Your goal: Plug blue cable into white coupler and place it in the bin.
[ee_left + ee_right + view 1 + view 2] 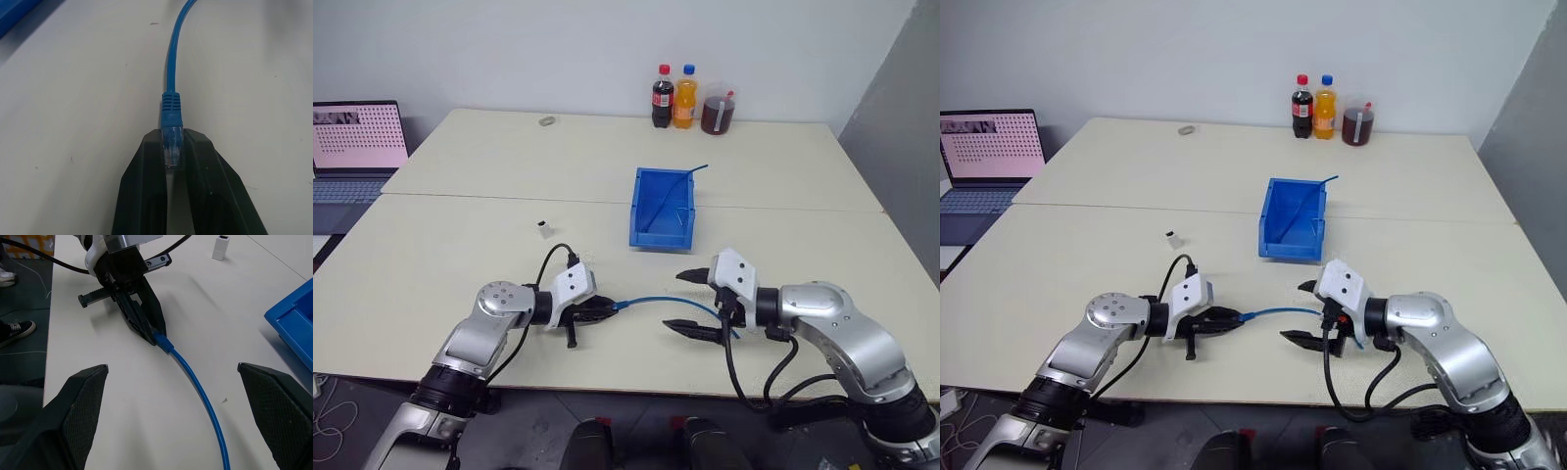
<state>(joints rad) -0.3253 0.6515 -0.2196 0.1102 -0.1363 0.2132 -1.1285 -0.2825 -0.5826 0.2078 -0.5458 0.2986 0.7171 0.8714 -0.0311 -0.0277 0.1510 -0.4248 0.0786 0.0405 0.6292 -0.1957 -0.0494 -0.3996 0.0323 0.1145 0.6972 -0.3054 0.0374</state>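
The left gripper (610,310) is clenched on the clear plug of the blue cable (666,299), which lies on the table (460,255) (curving toward the right gripper (693,302), fingers spread wide). The white coupler (542,228) stands near the bin (663,208).

No legible text, seemingly.

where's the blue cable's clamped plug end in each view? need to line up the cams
Left eye: low centre, blue cable plug in the shut left claw.
Right eye: low centre, same end at the claw tip.
Left wrist: mid-frame, clear plug pinched between both black fingers.
Right wrist: upper middle, plug at the other arm's claw, between the open right claw's fingers.
Shared landmark: the bin, a corner in both wrist views.
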